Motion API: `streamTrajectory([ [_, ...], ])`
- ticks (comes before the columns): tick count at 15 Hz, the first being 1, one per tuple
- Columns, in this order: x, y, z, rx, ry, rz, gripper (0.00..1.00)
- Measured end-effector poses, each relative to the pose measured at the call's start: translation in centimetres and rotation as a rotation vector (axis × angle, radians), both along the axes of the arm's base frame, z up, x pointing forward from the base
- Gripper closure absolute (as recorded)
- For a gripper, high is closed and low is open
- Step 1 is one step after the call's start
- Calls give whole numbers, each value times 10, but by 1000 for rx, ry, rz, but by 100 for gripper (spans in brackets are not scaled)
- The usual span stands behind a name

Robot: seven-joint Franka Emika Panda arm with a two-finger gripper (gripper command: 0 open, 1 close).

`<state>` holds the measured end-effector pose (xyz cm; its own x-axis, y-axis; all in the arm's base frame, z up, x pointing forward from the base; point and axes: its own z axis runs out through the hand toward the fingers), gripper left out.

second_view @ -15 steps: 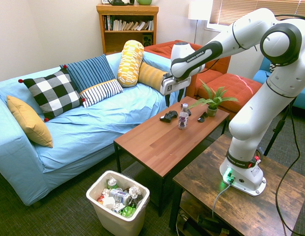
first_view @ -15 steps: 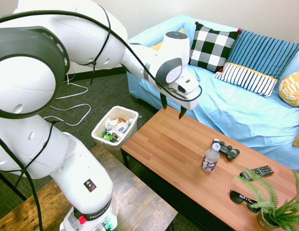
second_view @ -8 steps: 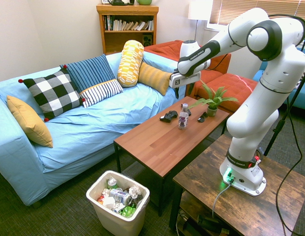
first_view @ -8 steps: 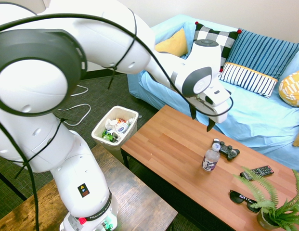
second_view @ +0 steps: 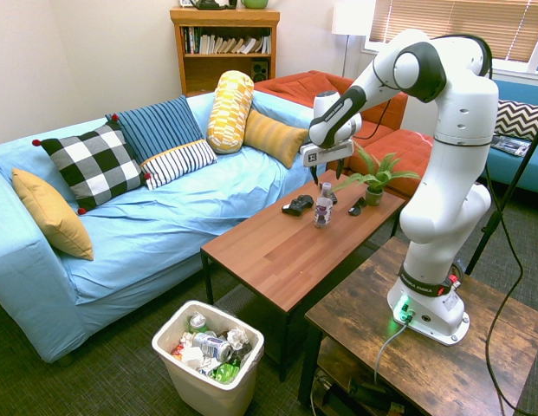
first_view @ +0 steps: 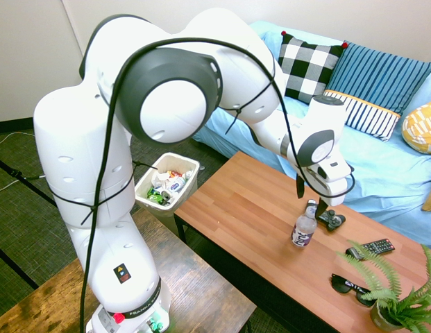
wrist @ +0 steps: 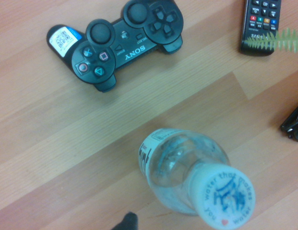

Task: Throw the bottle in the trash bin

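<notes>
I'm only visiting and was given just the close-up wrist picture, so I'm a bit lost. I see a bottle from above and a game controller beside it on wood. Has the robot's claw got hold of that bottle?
Observer: No. The gripper is open over the cap of the bottle, which stands upright on the table.
Operator: Where is the bin it should go into?
Observer: The trash bin sits on the floor, off the table end farthest from the bottle.
Operator: Is that bin empty?
Observer: No, it already holds cans and crumpled wrappers.
</notes>
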<state>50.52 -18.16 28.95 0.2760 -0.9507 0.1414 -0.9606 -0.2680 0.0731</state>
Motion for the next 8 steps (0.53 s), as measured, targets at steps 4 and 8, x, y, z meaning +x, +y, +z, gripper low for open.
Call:
streamTrajectory([
  [4, 10, -8, -30, 5, 41, -20, 0],
  [8, 17, -12, -37, 9, 43, -33, 100],
])
